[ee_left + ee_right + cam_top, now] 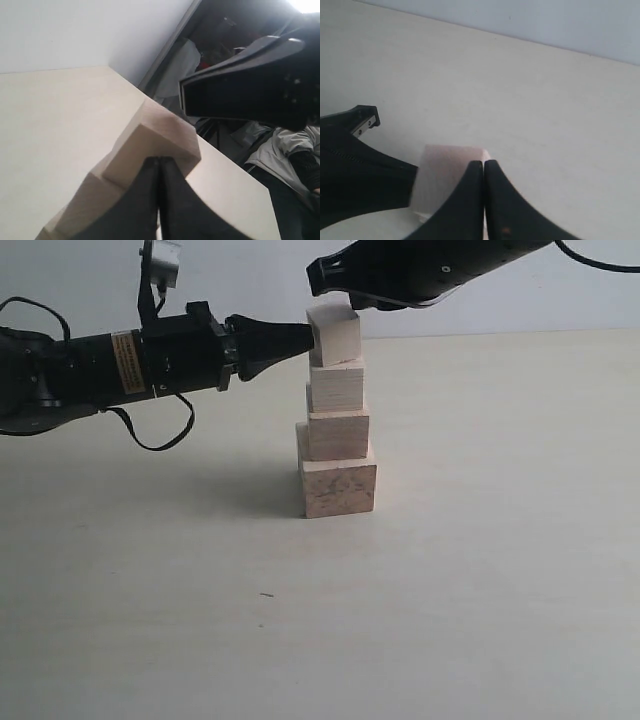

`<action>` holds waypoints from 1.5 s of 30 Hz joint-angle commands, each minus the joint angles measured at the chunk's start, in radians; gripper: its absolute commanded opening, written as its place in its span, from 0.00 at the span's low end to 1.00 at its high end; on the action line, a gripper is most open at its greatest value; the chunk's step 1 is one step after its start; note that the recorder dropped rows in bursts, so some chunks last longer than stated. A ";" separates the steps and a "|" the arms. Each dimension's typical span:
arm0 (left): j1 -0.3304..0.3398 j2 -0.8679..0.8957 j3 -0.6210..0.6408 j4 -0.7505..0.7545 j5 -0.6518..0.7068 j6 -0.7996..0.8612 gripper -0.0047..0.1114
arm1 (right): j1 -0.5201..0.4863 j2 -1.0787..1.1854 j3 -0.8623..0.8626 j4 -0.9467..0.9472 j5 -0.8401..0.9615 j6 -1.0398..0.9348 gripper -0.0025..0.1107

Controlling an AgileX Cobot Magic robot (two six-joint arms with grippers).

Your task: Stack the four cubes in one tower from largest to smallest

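The tower of pale wooden cubes (pixel 337 410) stands on the pale table (pixel 500 540), grain-marked largest cube (pixel 338 488) up to smallest cube (pixel 335 335). Left gripper (pixel 308 338), closed, touches that at 9 o'clock, and right gripper (pixel 314 279), closed, sits at its 12. I fear a sideways shove topples it.

Pale wood cubes (pixel 338 430), the largest cube (pixel 338 490) darker-flecked; cream table (pixel 480 570)

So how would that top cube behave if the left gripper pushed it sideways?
Probably slides rather than tips: the top cube is rigid, flat-faced wood. It sits slightly crooked on the cube below, so it could drop off soon. Likely light, being the smallest.
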 commanded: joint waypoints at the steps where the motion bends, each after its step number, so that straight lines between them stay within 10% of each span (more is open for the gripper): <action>1: -0.005 -0.003 -0.004 -0.008 0.006 0.005 0.04 | -0.001 0.004 -0.008 0.001 -0.003 -0.005 0.02; 28: -0.005 -0.003 -0.004 -0.050 0.014 0.005 0.04 | -0.053 0.065 -0.008 -0.235 -0.015 0.265 0.02; 45: -0.005 -0.003 -0.004 -0.076 0.042 0.009 0.04 | -0.048 0.064 -0.008 0.053 0.108 0.004 0.02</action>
